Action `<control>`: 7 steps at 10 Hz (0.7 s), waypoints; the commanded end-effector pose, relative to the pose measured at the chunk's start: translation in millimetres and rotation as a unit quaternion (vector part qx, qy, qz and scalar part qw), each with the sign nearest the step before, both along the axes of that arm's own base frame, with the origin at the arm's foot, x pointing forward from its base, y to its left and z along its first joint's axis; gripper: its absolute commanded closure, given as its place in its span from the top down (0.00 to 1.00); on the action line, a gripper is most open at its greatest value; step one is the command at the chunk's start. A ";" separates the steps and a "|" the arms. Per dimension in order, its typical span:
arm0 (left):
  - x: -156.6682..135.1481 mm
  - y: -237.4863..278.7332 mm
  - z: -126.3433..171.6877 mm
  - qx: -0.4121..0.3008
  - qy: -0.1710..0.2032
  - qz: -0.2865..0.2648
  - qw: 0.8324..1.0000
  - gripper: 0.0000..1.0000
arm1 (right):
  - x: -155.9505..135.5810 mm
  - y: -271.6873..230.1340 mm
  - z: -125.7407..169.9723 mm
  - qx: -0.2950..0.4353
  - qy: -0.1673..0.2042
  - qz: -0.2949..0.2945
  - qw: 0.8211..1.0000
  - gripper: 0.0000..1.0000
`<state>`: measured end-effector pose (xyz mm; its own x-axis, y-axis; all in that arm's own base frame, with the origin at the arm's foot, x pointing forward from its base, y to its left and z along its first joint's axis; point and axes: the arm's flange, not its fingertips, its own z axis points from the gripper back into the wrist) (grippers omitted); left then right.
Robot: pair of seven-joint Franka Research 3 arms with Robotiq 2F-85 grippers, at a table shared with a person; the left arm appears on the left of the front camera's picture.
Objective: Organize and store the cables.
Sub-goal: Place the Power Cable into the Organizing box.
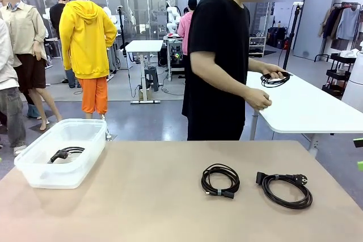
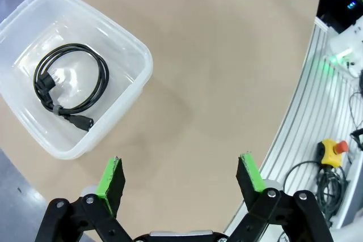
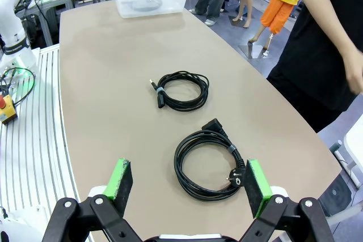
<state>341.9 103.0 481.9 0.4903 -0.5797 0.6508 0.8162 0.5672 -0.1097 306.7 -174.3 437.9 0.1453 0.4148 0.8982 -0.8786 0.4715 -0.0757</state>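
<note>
While the left gripper [image 2: 180,165] and the right gripper [image 3: 187,168] were held wide apart, nothing was gripped or touched by them. One cable [image 2: 71,86] was seen coiled inside the plastic box [image 2: 133,92]; a second cable [image 1: 220,181] and a third cable [image 1: 285,188] were laid side by side on the table [image 1: 142,196]; a fourth cable [image 1: 278,81] was held in the person's hand [image 1: 271,73].
</note>
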 end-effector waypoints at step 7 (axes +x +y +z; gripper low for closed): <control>0.6 -2.2 -0.4 -0.009 -0.001 -0.007 1.000 1.00 | 5.3 28.9 50.3 -0.130 -0.009 0.056 0.990 1.00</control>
